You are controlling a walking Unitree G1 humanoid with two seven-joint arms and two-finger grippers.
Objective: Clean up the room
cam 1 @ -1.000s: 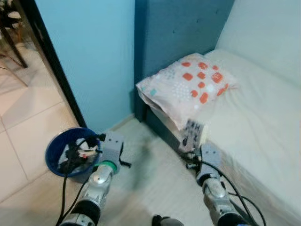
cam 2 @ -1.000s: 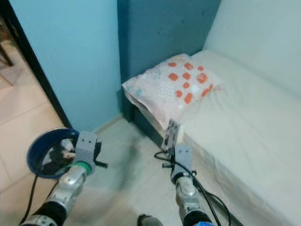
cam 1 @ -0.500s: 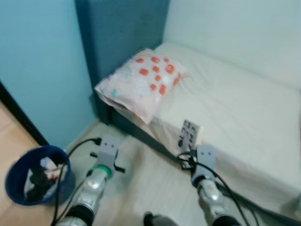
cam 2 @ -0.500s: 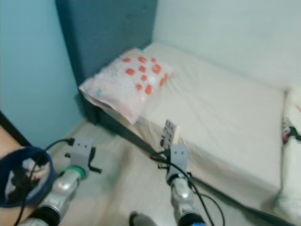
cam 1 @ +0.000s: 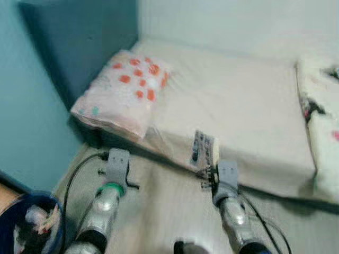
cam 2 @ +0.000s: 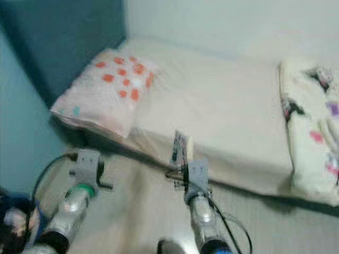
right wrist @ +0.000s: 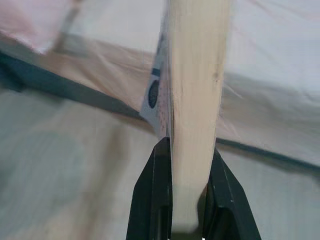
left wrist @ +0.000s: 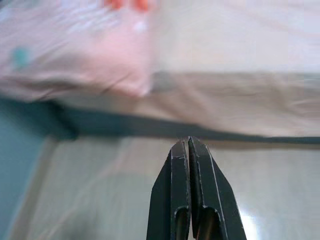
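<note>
The view has swung to the right since a second ago: the blue bin (cam 1: 29,227), then in full sight by the left arm, now sits cut off at the lower left corner, and a patterned blanket (cam 2: 312,132) has come in at the right end of the bed (cam 1: 243,106). The head views are blurred, so the print on the book (cam 1: 204,150) cannot be read and the bin's contents are only a dark jumble. The right gripper (right wrist: 185,150) is held out low over the floor just before the mattress edge, its two fingers clamped on the lower end of the book, which stands upright with its pale page edges toward the wrist camera. The left gripper (left wrist: 189,155) is extended beside it, fingers pressed together and holding nothing, pointing at the bed's side below the spotted pillow (cam 1: 124,90).
</note>
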